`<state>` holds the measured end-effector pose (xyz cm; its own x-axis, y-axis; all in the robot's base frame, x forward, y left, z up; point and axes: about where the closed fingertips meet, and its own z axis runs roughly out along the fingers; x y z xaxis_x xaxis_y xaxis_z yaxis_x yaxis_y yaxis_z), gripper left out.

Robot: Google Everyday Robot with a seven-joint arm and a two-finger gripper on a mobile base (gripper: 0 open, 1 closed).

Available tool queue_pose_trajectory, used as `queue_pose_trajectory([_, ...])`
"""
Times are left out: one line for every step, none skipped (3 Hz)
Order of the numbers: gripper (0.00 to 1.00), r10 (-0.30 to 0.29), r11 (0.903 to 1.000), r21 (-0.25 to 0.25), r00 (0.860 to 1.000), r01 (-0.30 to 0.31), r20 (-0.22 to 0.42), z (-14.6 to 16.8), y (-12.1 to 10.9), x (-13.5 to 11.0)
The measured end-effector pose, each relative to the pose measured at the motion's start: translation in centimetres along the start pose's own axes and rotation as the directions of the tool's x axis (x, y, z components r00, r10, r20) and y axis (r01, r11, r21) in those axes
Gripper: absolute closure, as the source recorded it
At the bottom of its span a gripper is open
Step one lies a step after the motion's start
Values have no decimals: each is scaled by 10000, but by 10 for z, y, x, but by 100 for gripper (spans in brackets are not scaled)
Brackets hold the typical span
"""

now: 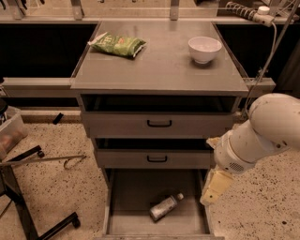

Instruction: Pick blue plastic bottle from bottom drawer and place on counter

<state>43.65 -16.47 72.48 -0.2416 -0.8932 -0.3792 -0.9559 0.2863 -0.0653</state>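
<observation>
The blue plastic bottle lies on its side on the floor of the open bottom drawer, cap pointing right. The gripper hangs beside the drawer's right wall (open or closed, I cannot tell), probably positioned to reach in. The counter stands above.

A speckled terrazzo floor spreads under dim, warm light. Along the back runs a long bench, dark recesses beneath it and a pale ledge at its foot. A power strip lies at the upper right, its cable hanging down. At the left stand a clear plastic bin, a black wheeled stand and a hooked metal rod. The gripper hangs low at the right, near the floor.
</observation>
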Motion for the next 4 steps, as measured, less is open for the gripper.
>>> queue_pose_trajectory([0,-184,9998,-73,9998,183,-53,10,1,0])
queue_pose_trajectory([0,-1194,9928,-137,9929,1194,4,50,-7,4])
queue_pose_trajectory([0,-2534,9674,107,9660,2531,510,113,-39,10])
queue_pose_trajectory([0,-3106,9504,204,9430,3105,1191,169,-65,26])
